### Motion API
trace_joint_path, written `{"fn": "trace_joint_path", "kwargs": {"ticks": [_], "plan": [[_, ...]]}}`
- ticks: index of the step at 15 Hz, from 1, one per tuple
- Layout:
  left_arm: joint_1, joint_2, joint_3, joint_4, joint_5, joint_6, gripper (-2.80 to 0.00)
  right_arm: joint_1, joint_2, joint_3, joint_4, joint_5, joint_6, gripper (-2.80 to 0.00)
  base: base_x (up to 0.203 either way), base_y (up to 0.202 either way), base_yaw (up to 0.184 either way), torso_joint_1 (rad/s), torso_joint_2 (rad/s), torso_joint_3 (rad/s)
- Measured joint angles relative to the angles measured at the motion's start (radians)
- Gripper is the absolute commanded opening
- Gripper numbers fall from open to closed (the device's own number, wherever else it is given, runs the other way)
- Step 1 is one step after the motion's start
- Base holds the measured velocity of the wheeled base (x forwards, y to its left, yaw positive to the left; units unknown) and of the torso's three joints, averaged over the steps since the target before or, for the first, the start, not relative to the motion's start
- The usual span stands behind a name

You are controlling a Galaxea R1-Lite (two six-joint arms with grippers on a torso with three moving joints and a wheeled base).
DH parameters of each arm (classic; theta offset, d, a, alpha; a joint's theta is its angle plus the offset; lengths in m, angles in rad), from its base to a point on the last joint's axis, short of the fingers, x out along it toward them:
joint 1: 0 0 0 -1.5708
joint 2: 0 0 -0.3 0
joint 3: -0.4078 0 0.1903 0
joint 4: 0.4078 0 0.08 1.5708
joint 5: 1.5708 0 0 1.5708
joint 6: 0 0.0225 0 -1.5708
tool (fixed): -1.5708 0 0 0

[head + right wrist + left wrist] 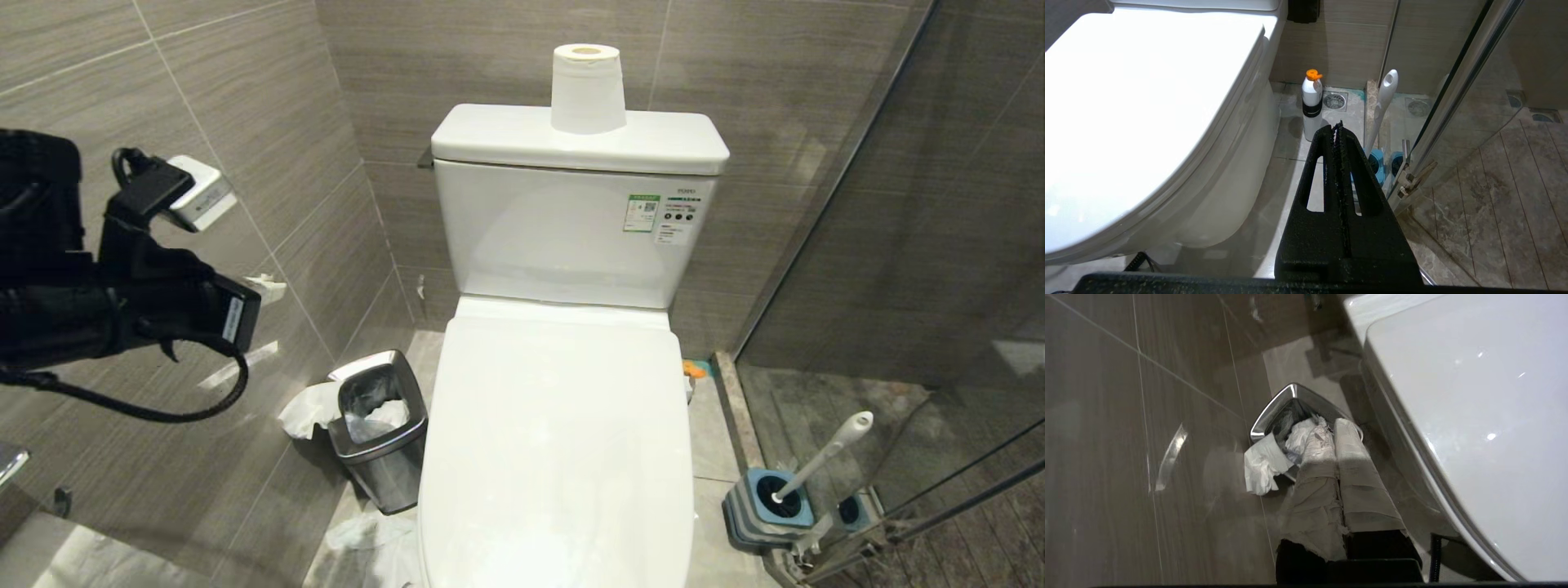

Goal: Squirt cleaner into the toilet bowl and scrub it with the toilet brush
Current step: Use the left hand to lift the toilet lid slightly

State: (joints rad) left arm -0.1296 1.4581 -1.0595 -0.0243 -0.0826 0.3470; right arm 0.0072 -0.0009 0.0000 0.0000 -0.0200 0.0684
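The left gripper (pixel 1337 428), jaws pressed together and empty, hangs above the steel bin (pixel 1274 412) beside the toilet's closed lid (pixel 555 441). The right gripper (pixel 1337 126), jaws also closed and empty, points toward the cleaner bottle (pixel 1312 104) and the toilet brush (pixel 1382 106) standing in its blue holder (pixel 767 506).

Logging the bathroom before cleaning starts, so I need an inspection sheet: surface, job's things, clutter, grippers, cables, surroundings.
Surface: tiled floor; loose tissue on it.
Job's things: toilet lid down, bowl hidden; toilet brush standing in blue-grey holder; orange-capped white bottle upright beside the toilet.
Clutter: steel waste bin stuffed with tissue; toilet paper roll on tank.
Grippers: left gripper shut, empty, raised above the bin; right gripper shut, empty.
Cables: black cable looping under left arm.
Surroundings: glass shower partition.
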Motion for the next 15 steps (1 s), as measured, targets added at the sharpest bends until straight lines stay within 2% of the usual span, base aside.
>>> {"fn": "trace_joint_path", "kwargs": {"ticks": [6, 15], "plan": [[0.066, 0.253, -0.095, 0.009, 0.007, 0.005, -2.80, 0.000, 0.000, 0.000, 0.000, 0.000, 0.000, -2.80, 0.000, 0.000, 0.000, 0.000, 0.00, 0.000], [0.096, 0.465, -0.068, 0.059, -0.011, 0.001, -2.80, 0.000, 0.000, 0.000, 0.000, 0.000, 0.000, -2.80, 0.000, 0.000, 0.000, 0.000, 0.00, 0.000]]}}
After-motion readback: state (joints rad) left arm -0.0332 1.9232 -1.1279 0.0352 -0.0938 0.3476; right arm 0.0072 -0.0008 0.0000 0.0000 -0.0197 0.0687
